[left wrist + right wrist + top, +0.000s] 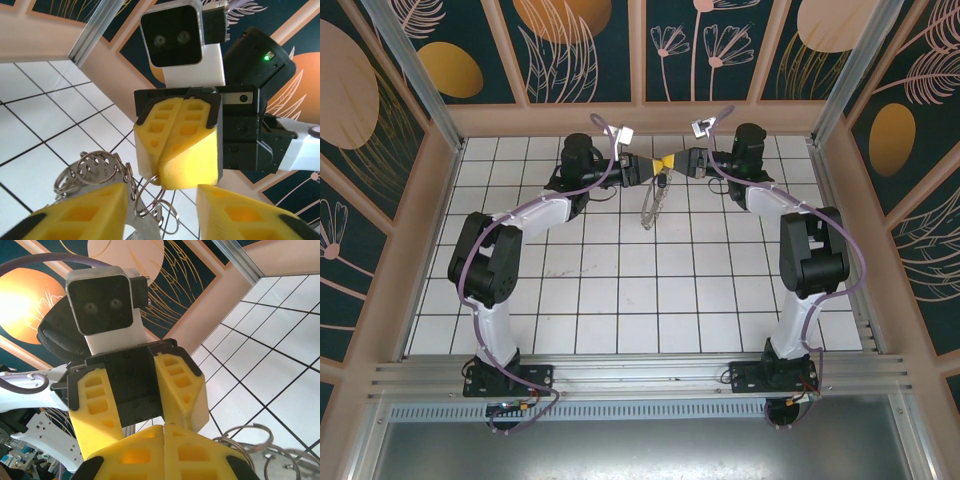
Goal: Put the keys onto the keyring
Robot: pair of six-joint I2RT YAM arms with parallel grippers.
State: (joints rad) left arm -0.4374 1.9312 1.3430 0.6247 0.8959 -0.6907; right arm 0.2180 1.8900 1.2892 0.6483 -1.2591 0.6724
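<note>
**Top view.** Two arms reach across the white-tiled bench (pixel 620 290) and meet tip to tip near its far edge. The left gripper (pixel 656 168) and the right gripper (pixel 678 162) face each other, their yellow fingers almost touching. The keyring (pixel 653 205), a thin silvery loop, hangs from the meeting point, about midway between the side walls. Whether its lower end touches the tiles cannot be told. A small white-housed camera (pixel 625 132) sits by the left wrist and another (pixel 701 127) by the right. Any print on them is too small to read.

**Left wrist view.** The right gripper's jaws are pressed together, and a wire loop of the keyring (pixel 150 200) issues from their tip. The left gripper's jaws stand partly apart, one finger (pixel 80 212) on each side of the dangling loops, clamping nothing that can be seen. A green lamp (pixel 265 56) glows on the right arm's dark housing.

**Right wrist view.** The closed jaws lie at the bottom edge, facing the parted jaws of the left gripper. The keyring's loops (pixel 245 440) show at lower right, just beside the closed fingers.
</note>
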